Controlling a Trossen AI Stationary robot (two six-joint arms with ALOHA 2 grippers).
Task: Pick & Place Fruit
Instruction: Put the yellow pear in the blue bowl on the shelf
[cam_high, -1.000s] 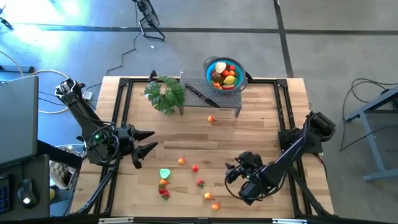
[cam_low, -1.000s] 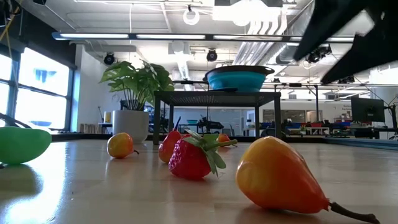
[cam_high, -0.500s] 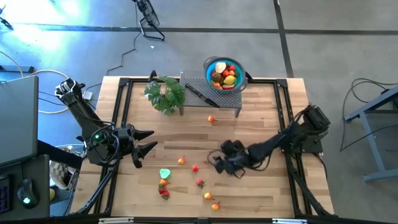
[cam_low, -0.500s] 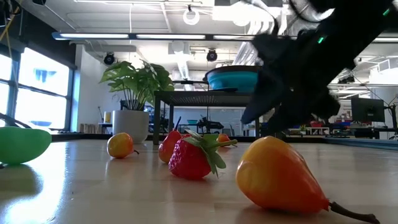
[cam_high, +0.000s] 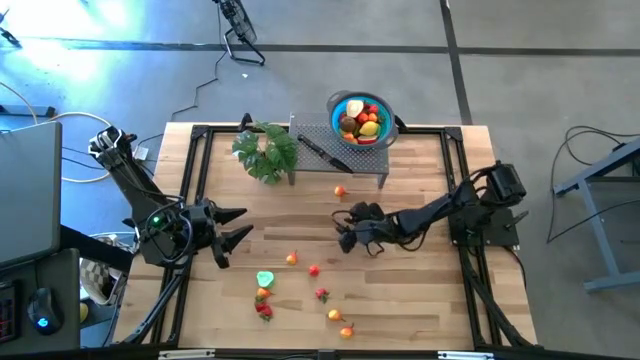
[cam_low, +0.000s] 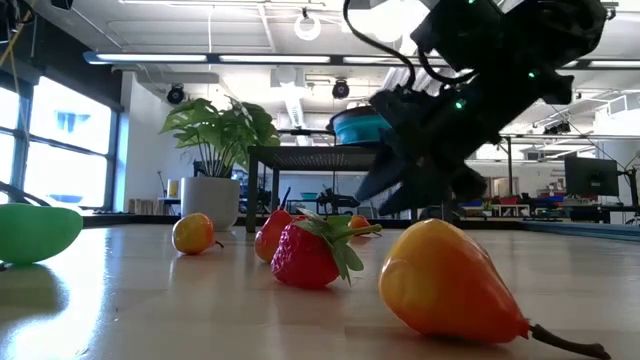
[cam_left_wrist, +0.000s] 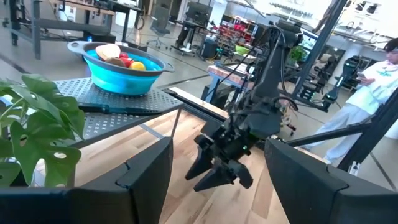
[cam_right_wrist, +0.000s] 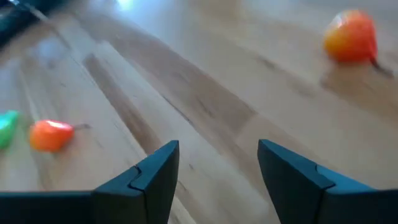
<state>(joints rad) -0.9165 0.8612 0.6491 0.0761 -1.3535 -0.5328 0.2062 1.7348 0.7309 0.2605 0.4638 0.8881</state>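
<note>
Wooden desk (cam_high: 420, 290) on a grey concrete floor, viewed from above, with a black frame along its edges. Compared with one second ago, the right arm has swung from the lower right of the desk up toward the centre; the right hand (cam_high: 343, 236) now sits just right of centre, fingers apart with nothing between them, above bare wood. The left hand (cam_high: 236, 226) is unchanged at the left of the frame, fingers spread and empty. None of the loose fruit has moved.

Counts, overhead view. One blue bowl (cam_high: 340, 102) stands on one grey perforated stand (cam_high: 320, 140) at upper centre and holds several pieces of fruit, too crowded to count. One black-handled knife (cam_high: 322, 152) lies on the stand. One leafy green plant (cam_high: 265, 150) stands left of the stand. Nine loose pieces lie on the desk: one orange-red piece (cam_high: 340, 191) just below the stand, near the right hand; one orange piece (cam_high: 291, 259), one red piece (cam_high: 313, 270), one green piece (cam_high: 265, 279), one orange piece (cam_high: 262, 296), one strawberry (cam_high: 264, 311), one further strawberry (cam_high: 321, 294), and one orange-yellow stemmed fruit (cam_high: 336, 316), with one more orange piece (cam_high: 347, 331) at the lower edge, making nine in all. One person (cam_left_wrist: 373, 87) in pale clothing stands beyond the desk in the left wrist view.
</note>
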